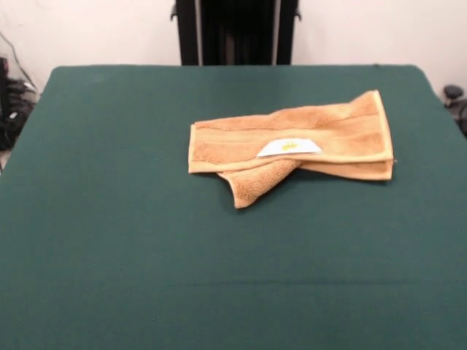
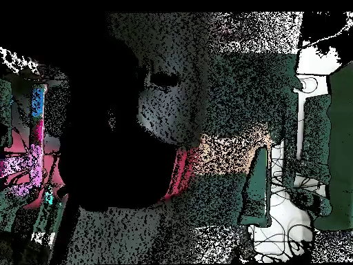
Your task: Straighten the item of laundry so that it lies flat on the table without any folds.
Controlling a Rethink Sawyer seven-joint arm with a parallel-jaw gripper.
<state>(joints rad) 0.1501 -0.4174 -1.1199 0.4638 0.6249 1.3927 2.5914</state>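
Note:
An orange-tan terry towel (image 1: 292, 142) lies folded and bunched on the dark green table (image 1: 109, 233), right of centre and toward the far side. Its white care label with yellow print (image 1: 289, 147) faces up in the middle. One corner (image 1: 252, 188) sticks out toward the near side below the folded body, and another corner (image 1: 372, 102) rises at the far right. In the overhead view the towel shows only as a pale orange patch (image 2: 231, 153). No gripper shows in either view.
The robot's black pedestal (image 1: 235, 30) stands behind the table's far edge. Dark equipment and cables (image 1: 11, 102) sit off the table's left edge, and a dark object (image 1: 456, 98) off its right edge.

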